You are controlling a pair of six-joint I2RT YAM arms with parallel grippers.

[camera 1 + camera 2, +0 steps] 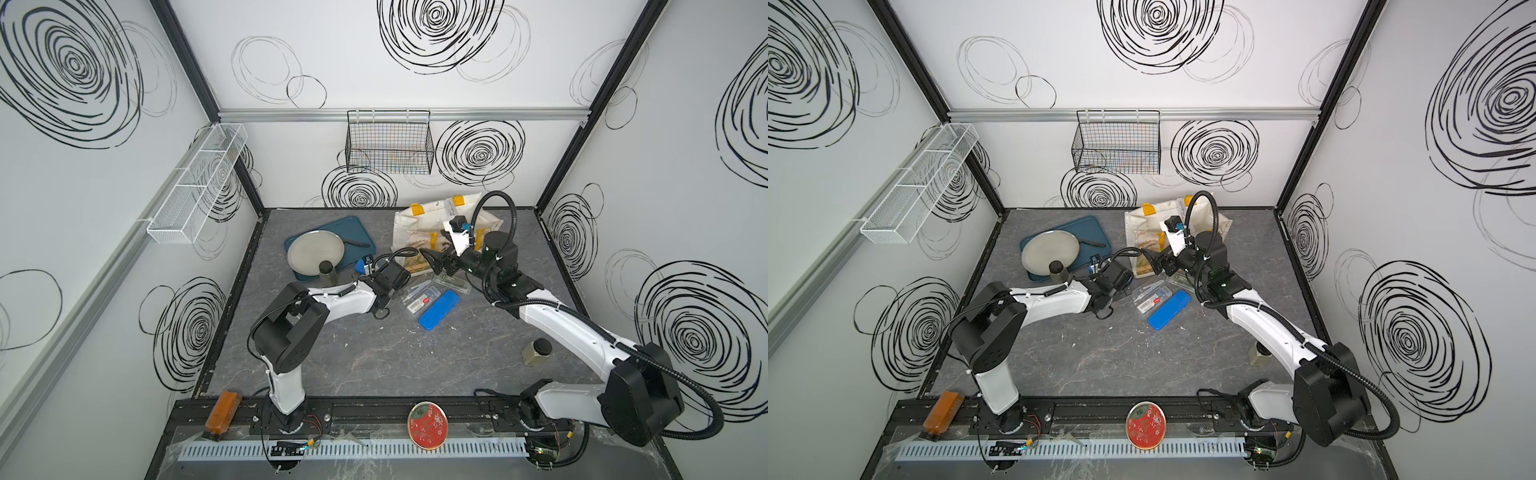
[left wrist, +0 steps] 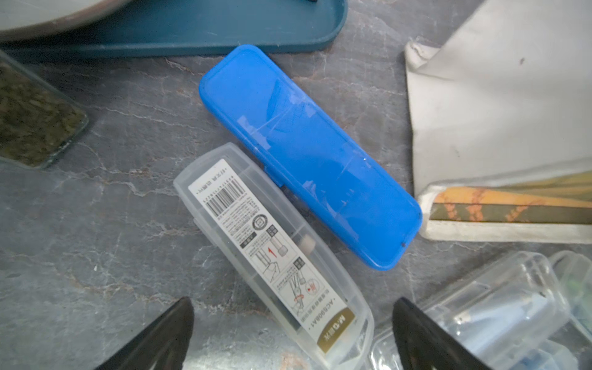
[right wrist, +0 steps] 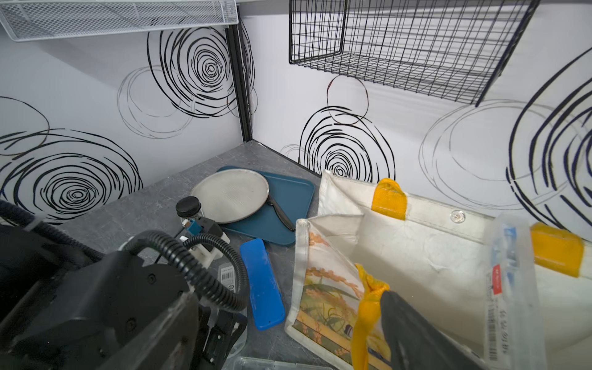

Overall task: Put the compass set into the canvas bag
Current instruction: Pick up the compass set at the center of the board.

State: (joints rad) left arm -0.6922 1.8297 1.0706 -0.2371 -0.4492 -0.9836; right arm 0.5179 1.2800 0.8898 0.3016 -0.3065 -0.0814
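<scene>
The compass set (image 2: pixel 272 250), a clear case with a barcode label, lies flat on the grey table beside a blue case (image 2: pixel 307 157). My left gripper (image 2: pixel 293 302) hangs open just over its near end, one finger on each side, not touching it. In a top view the set (image 1: pixel 415 305) lies hidden beneath my left gripper. The canvas bag (image 1: pixel 415 224) stands open at the back, also in the right wrist view (image 3: pixel 416 250), with a clear labelled packet (image 3: pixel 509 288) leaning inside. My right gripper (image 1: pixel 436 262) is open at the bag's front edge; a yellow handle (image 3: pixel 368 307) rests against one finger (image 3: pixel 407 323).
A second clear case (image 2: pixel 496 304) lies by my left gripper's finger. A teal tray (image 1: pixel 357 226) holds a grey plate (image 1: pixel 316 251), with a dark-lidded jar (image 1: pixel 326 270) next to it. Another jar (image 1: pixel 536 351) stands by the right arm. A black wire basket (image 1: pixel 388 141) hangs on the back wall.
</scene>
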